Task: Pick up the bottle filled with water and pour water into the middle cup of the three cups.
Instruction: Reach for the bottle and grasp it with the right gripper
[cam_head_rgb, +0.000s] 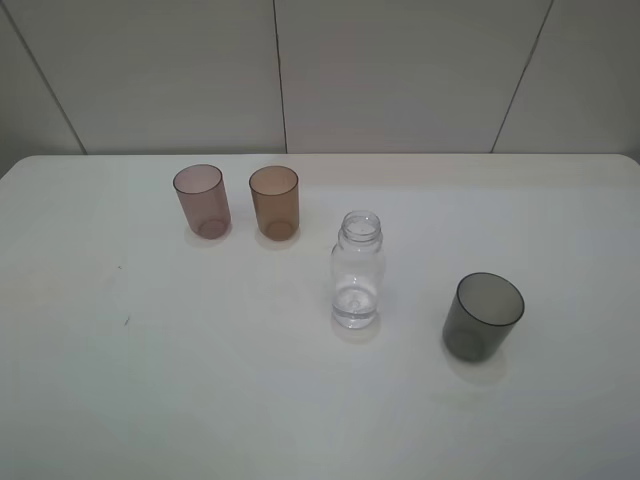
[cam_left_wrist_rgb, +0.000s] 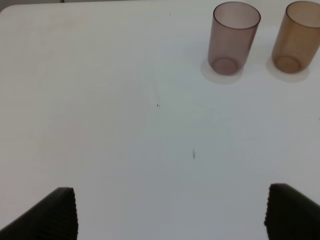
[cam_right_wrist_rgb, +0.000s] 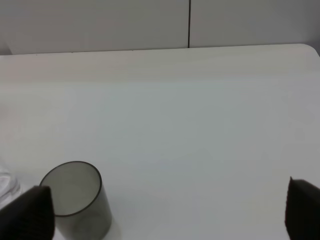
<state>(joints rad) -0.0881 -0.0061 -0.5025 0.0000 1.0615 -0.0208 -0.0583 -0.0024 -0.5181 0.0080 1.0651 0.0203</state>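
The clear, uncapped bottle (cam_head_rgb: 357, 270) stands upright near the table's middle, with a little water at its base. The three cups are upright and empty: a pinkish-mauve cup (cam_head_rgb: 202, 200) at the back left, the amber-brown middle cup (cam_head_rgb: 274, 202) beside it, and a dark grey cup (cam_head_rgb: 482, 316) right of the bottle. No arm shows in the high view. My left gripper (cam_left_wrist_rgb: 170, 215) is open, low over bare table, well short of the mauve cup (cam_left_wrist_rgb: 234, 37) and amber cup (cam_left_wrist_rgb: 297, 36). My right gripper (cam_right_wrist_rgb: 167, 215) is open, with the grey cup (cam_right_wrist_rgb: 75, 200) just beyond one fingertip (cam_right_wrist_rgb: 30, 212).
The white table (cam_head_rgb: 150, 380) ends at a pale panelled wall (cam_head_rgb: 400, 70) behind the cups. Its rounded far right corner (cam_right_wrist_rgb: 305, 47) shows in the right wrist view. A sliver of the bottle (cam_right_wrist_rgb: 5, 182) shows beside the grey cup there.
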